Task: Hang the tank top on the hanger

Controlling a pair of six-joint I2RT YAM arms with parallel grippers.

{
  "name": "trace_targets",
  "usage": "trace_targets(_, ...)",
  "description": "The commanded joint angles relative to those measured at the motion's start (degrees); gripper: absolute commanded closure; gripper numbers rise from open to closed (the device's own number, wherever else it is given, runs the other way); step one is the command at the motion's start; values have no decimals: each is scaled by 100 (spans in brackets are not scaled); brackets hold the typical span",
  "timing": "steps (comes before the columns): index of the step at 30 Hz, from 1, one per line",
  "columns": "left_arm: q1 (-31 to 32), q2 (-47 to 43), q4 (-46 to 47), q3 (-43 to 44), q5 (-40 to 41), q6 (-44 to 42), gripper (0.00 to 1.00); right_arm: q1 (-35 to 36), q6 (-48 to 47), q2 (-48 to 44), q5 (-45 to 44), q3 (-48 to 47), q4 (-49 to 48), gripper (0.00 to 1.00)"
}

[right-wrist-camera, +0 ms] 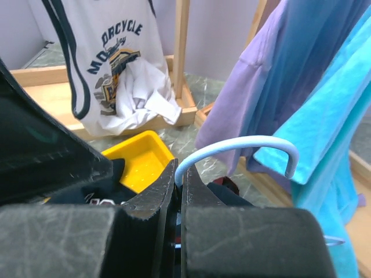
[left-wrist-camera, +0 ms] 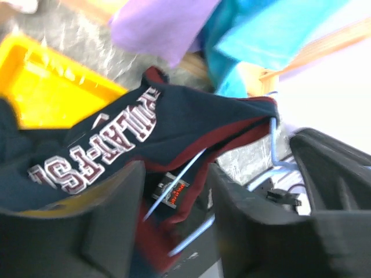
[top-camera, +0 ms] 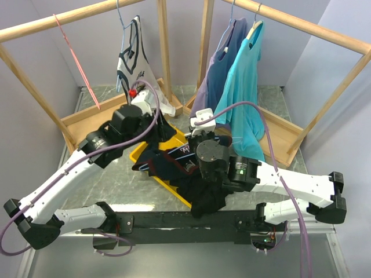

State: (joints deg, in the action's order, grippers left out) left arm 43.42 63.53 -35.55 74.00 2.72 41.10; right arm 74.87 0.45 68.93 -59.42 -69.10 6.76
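Right gripper (right-wrist-camera: 178, 174), low in the frame, pinches the thin light-blue wire hanger (right-wrist-camera: 243, 142); left gripper (left-wrist-camera: 174, 197) is spread wide around the dark navy tank top (left-wrist-camera: 191, 116).

The tank top (left-wrist-camera: 174, 124), mid-frame in your left wrist view, is soft matt knit cloth with stitched lettering, and the tray (left-wrist-camera: 52, 87) at upper left is glossy yellow plastic. The hanger (right-wrist-camera: 243, 139) is smooth coated wire with a faint sheen. The right gripper (right-wrist-camera: 178, 174) below it is matt black scratched plastic, and the rack (top-camera: 301, 24) is bare pale wood.

- Your table (top-camera: 116, 191) was grey-green and marbled.
- You had a yellow tray (top-camera: 139, 154) lying mid-table.
- Left rack base (top-camera: 81, 119) and right rack base (top-camera: 284, 136) sat behind.
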Motion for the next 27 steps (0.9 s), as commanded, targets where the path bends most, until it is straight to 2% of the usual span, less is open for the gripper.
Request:
trace_targets(1, -193, -86, 364, 711, -746, -549, 38, 28, -571, -99, -325, -437, -26, 100)
trace_targets(6, -237, -113, 277, 1713, -957, -997, 38, -34, -1047, -116, -203, -945, -149, 100)
trace_targets(11, -246, -174, -83, 2442, -1037, -1455, 40, -201, -705, -248, 666, -1544, 263, 100)
trace_targets(16, -246, -78, -715, 3277, -1265, -2053, 43, -280, -651, -82, 914, -2370, 694, 100)
trace_targets(22, -246, -95, -769, 3761, -1353, -2352, 42, -289, -1160, 59, 923, -3609, 818, 100)
trace_targets(27, -246, -34, -821, 4017, -1783, -2615, 41, -289, -1521, 95, 923, -4427, 905, 100)
